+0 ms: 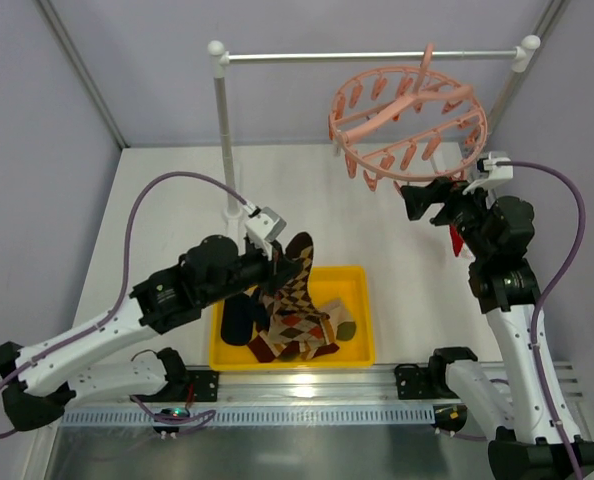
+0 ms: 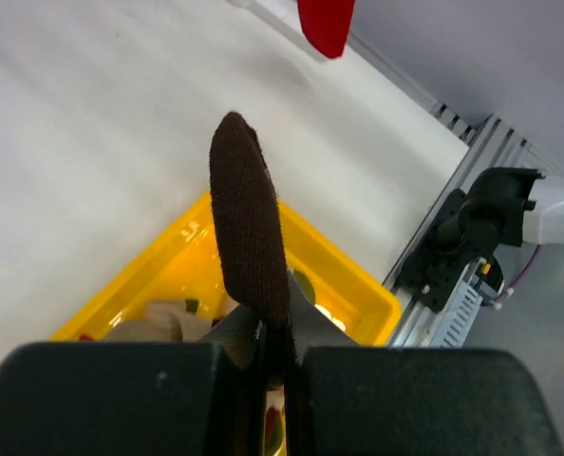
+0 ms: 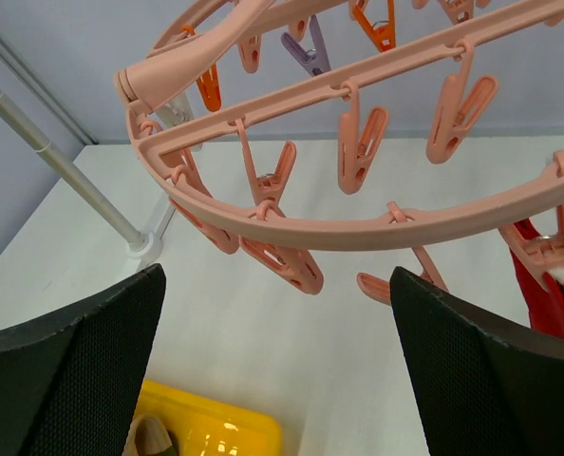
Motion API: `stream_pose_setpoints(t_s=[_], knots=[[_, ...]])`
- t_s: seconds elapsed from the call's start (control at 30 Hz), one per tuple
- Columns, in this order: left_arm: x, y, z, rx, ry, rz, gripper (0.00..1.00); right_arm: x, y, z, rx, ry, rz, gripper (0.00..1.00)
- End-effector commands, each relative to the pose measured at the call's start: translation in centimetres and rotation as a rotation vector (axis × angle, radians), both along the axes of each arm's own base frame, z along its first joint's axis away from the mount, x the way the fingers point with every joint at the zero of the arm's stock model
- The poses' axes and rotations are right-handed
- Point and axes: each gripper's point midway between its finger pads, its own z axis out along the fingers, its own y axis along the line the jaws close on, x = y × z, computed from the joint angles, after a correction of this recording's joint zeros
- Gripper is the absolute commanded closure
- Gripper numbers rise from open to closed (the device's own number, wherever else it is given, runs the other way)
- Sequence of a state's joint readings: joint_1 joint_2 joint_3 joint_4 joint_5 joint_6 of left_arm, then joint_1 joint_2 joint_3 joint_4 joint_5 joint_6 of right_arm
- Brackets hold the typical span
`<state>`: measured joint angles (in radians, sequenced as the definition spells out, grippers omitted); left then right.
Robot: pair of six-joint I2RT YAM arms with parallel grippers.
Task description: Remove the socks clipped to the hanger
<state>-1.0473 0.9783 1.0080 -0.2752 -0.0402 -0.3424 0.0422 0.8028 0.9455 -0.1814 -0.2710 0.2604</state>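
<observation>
Left fingers (image 2: 121, 399) pinch a brown sock (image 2: 249, 228) (over yellow bin (image 2: 344, 275)).

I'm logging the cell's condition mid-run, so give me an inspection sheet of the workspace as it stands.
Surface: white table, no spills seen.
Job's things: pink hanger hangs on the rail with one red sock clipped to it; other socks lie in the yellow bin.
Clutter: nothing seen.
Grippers: left gripper shut on a brown-tipped sock above the bin; right gripper open under the hanger.
Cables: a purple cable loops off each arm; no snag seen.
Surroundings: white-and-metal rail stand, grey walls.
</observation>
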Motion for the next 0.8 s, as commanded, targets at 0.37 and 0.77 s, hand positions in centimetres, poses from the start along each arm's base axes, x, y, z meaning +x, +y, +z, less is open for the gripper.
stream_pose_setpoints(t_s=[0.37,0.77], knots=[[-1.8,4.4,-16.7,0.29,0.278,0.206,1.0,-3.6,-1.5,-5.3,-0.026,0.085,-0.078,0.0],[-5.5,-0.6,-22.1,0.48,0.308,0.102,0.0,-4.9,-2.7,-7.8,-0.027,0.109,-0.145,0.0]])
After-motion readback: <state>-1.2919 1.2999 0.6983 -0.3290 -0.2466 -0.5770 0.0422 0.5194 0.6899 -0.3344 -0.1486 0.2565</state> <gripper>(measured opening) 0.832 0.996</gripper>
